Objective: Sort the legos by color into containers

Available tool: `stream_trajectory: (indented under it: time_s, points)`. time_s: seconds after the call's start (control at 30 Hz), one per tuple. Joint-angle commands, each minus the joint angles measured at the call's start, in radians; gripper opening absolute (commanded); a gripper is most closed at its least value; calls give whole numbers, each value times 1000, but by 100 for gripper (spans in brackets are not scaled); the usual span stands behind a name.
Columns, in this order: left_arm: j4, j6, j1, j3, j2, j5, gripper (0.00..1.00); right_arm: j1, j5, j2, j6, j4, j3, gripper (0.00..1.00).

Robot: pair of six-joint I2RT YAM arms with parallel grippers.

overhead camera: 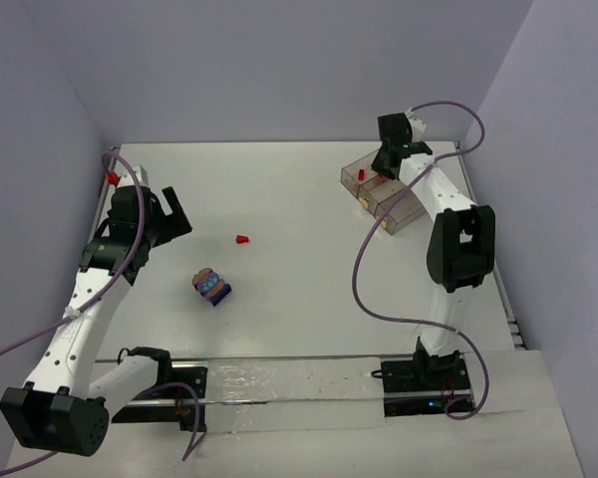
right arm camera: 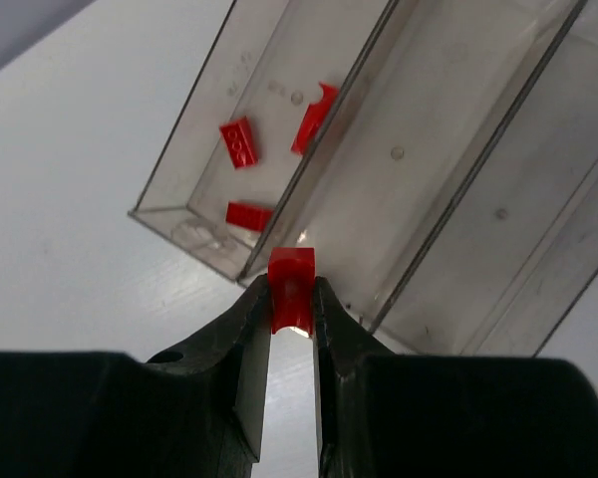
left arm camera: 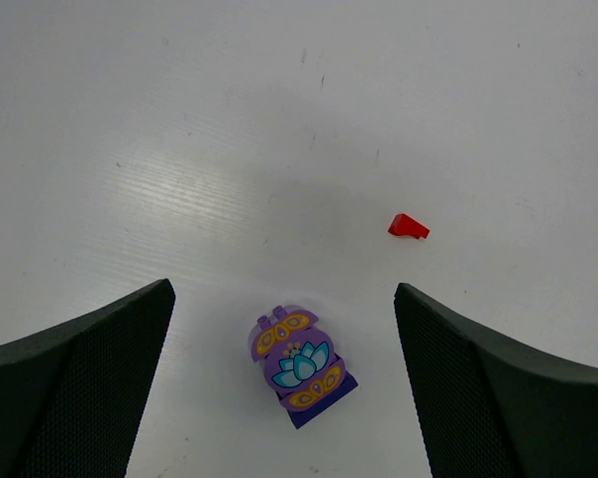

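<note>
The right gripper is clamped on a red brick, which is held just above the tray, almost over the wall between the end compartment and the middle one. Three red bricks are seen in the end compartment, up and left of the jaws in the wrist view; its long axis runs away diagonally. A small shift to that side is probably needed before release, otherwise the middle compartment may be hit. The left gripper is held with its jaws wide apart over the purple clump, with a loose red brick near it on the table.
</note>
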Motion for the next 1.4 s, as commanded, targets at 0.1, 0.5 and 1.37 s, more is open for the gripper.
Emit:
stream_trajectory:
  time_s: [0.1,0.5,1.37]
  points:
    - [21,2,-5,27,8,-14,99,-58,-31,167,-43,-31,222,5]
    - [17,6,-5,41,21,-18,99,-57,-89,307,-81,-70,392,18]
    - [6,16,-5,24,-14,-34,99,26,-92,355,-138,-116,500,68]
